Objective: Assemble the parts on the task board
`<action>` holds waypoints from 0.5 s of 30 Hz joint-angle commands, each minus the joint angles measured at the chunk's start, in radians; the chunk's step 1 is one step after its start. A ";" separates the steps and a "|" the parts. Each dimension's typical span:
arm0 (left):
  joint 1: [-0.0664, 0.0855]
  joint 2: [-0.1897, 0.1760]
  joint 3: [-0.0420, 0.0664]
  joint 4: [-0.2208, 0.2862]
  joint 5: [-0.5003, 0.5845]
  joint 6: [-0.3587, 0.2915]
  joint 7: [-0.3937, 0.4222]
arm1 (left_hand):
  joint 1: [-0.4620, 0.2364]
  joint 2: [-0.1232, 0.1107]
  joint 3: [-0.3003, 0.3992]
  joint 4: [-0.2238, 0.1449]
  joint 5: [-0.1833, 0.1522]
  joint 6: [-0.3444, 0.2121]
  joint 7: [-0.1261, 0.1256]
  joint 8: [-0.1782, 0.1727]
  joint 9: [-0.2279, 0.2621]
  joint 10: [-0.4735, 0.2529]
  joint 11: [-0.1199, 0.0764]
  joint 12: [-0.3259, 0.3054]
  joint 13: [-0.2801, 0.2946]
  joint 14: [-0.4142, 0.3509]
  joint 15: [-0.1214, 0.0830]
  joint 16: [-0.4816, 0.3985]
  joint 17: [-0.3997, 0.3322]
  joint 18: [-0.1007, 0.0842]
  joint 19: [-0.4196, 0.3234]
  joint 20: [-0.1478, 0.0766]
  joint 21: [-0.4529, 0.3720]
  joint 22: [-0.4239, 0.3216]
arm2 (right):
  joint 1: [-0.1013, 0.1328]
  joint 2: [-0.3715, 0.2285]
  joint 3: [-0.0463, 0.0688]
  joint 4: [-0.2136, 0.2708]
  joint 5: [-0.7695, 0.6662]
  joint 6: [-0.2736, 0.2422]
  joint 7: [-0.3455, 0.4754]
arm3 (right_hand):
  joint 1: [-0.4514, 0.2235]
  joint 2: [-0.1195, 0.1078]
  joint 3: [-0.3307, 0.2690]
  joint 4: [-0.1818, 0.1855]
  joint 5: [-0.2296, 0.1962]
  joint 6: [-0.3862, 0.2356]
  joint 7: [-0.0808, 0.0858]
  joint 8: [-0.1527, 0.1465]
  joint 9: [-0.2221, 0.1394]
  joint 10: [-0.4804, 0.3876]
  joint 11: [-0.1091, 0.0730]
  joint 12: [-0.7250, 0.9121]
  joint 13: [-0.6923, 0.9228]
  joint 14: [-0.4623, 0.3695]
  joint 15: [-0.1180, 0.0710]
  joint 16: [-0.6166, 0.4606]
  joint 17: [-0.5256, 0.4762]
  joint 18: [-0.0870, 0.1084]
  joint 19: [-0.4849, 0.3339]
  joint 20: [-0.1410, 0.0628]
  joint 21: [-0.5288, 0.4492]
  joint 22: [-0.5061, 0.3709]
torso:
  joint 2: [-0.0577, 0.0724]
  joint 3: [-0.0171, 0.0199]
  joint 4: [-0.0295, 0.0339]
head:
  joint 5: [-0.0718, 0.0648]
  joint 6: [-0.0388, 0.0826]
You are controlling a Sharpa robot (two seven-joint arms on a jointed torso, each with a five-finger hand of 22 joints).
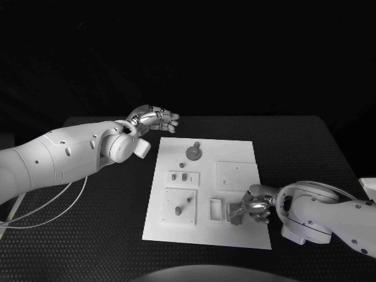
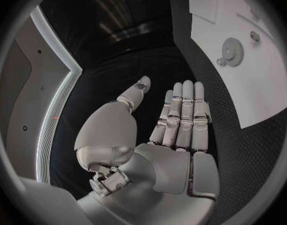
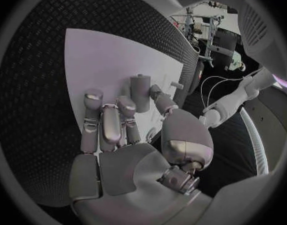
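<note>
Black textured table (image 1: 95,247) carries the white rectangular task board (image 1: 207,194), where the right silver hand (image 1: 249,208) at five o'clock pinches a small grey cylindrical part (image 3: 140,91), apparently seating it next, while the left silver hand (image 1: 151,120) hovers spread at eleven o'clock.

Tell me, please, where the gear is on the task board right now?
In the head view the gear lies near the task board's far edge, toward its left side, closest to the left robot hand, which is off the board and not touching it.
</note>
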 commanded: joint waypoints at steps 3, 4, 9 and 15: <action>0.001 0.002 0.001 0.003 0.005 0.019 0.002 | -0.010 0.003 -0.001 0.004 -0.002 -0.008 -0.001 0.007 -0.001 0.000 -0.004 -0.001 -0.002 -0.001 0.007 -0.007 0.002 -0.002 -0.004 0.000 0.000 -0.002 | 0.019 0.002 0.001 0.016 0.097 -0.004 -0.001 | 0.011 0.022 0.004 0.000 0.003 0.009 0.001 0.004 0.004 0.009 -0.001 0.006 0.002 0.010 -0.005 0.007 0.002 0.048 0.004 0.003 0.003 0.016 | 0.001 0.0006 0.0007 | 0.000 0.001; 0.001 0.002 0.001 0.003 0.005 0.019 0.002 | -0.010 0.003 -0.001 0.004 -0.002 -0.008 -0.001 0.007 -0.001 0.000 -0.004 -0.001 -0.002 -0.001 0.007 -0.007 0.002 -0.002 -0.004 0.000 0.000 -0.002 | 0.020 0.004 0.001 0.016 0.100 -0.004 -0.001 | 0.010 0.022 0.004 0.001 0.003 0.010 0.001 0.003 0.004 0.009 -0.001 0.006 0.002 0.011 -0.005 0.007 0.003 0.048 0.004 0.003 0.003 0.016 | 0.001 0.0006 0.0007 | 0.000 0.001; 0.001 0.001 0.001 0.004 0.005 0.019 0.002 | -0.010 0.003 -0.001 0.004 -0.002 -0.008 -0.001 0.007 -0.001 0.000 -0.004 -0.001 -0.002 -0.001 0.007 -0.008 0.003 -0.002 -0.004 0.000 0.000 -0.002 | 0.020 0.010 0.001 0.018 0.104 -0.009 -0.001 | 0.003 0.021 0.004 0.002 0.003 0.012 0.000 0.003 0.004 0.012 -0.001 0.008 0.003 0.012 -0.005 0.008 0.004 0.048 0.005 0.002 0.003 0.016 | 0.001 0.0009 0.0011 | 0.001 0.001; 0.001 0.000 0.001 0.004 0.005 0.019 0.002 | -0.010 0.003 -0.001 0.005 -0.002 -0.008 -0.001 0.007 -0.002 0.000 -0.004 -0.001 -0.002 -0.001 0.007 -0.008 0.003 -0.002 -0.004 0.000 0.000 -0.002 | 0.021 0.032 0.001 -0.005 0.105 -0.004 -0.002 | 0.001 0.019 0.004 0.002 0.003 0.013 0.000 0.002 0.003 0.012 -0.002 0.008 0.002 0.012 -0.006 0.009 0.004 0.048 0.005 0.002 0.003 0.016 | 0.001 0.0000 0.0003 | 0.002 -0.001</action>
